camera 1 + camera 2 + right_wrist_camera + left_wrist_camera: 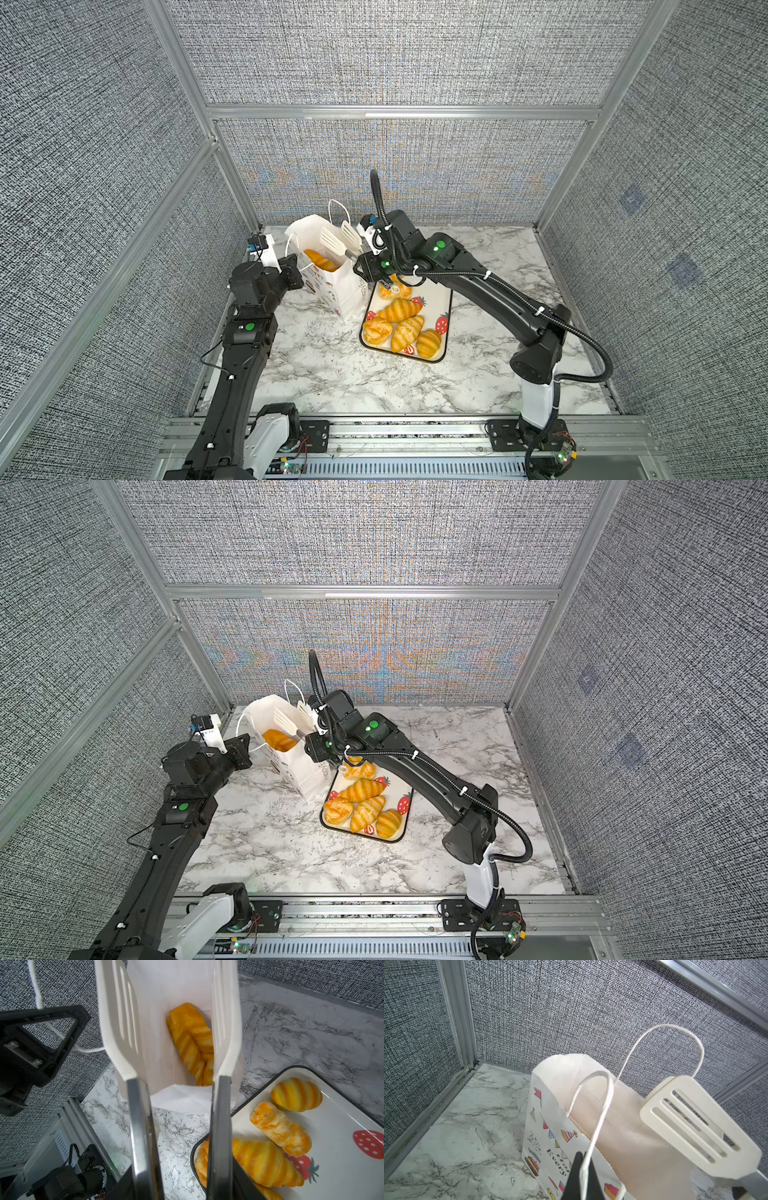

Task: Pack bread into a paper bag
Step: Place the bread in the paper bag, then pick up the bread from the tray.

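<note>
Surface: a white, grey-veined marble table (332, 374) is carrying everything | Standing on it: a white paper bag (340, 291), upright, toward the back left | Lying on it: a black-rimmed strawberry tray (446, 328), sitting just beside the bag, nearly touching its base.

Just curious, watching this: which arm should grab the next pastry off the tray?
The right. Its tongs hang open over the bag, beside the tray. The left gripper is pinching the bag's handle.
</note>
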Controlling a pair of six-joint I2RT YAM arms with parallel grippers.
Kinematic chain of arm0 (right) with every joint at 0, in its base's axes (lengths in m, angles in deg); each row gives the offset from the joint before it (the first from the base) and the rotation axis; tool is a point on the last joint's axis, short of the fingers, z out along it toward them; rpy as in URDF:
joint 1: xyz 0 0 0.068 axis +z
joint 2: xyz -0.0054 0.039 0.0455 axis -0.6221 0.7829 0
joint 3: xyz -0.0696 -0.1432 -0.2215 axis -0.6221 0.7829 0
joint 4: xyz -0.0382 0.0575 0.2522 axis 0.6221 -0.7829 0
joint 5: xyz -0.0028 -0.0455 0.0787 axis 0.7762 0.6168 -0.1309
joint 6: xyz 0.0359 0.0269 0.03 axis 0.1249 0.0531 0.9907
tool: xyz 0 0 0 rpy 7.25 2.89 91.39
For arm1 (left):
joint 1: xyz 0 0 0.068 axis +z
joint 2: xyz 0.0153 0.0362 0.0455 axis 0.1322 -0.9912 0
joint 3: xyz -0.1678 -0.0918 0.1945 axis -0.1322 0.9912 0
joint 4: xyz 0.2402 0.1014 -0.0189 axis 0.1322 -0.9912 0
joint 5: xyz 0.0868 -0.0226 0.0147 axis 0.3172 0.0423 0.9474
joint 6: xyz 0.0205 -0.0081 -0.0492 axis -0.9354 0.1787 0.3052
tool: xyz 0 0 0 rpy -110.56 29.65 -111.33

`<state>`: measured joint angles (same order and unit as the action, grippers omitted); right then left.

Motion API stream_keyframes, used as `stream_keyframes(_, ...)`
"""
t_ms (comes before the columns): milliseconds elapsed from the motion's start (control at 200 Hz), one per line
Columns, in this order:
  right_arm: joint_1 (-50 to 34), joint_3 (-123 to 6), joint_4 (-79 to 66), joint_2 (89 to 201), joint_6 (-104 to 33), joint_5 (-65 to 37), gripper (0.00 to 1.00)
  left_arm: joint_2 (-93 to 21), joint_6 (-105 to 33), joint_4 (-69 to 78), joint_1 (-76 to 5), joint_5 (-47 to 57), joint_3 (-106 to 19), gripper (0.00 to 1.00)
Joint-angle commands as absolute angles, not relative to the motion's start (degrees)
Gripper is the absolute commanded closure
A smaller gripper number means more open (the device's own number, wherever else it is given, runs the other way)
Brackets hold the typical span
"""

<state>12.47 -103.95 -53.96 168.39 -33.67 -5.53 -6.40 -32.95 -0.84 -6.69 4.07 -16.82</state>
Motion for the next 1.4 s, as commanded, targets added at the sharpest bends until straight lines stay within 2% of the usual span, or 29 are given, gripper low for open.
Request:
stream_keyframes(0,12.7,-104.0,-52.0,167.3,-33.3,-5.1,0.5,-6.3,-33.1,0.2,-6.6,4.1,-16.8,1.0)
stream_keyframes(840,13.5,-98.8,-53.1,156.0,-33.9,1.6,0.49,-6.1,-33.2,-0.2,-6.3,4.6,-16.8,1.0)
stream_keyframes(1396,6.5,-83.1,-49.6,145.8,-31.6,2.3,0.47,-6.3,-33.1,-0.1,-6.3,4.5,-16.8,1.0)
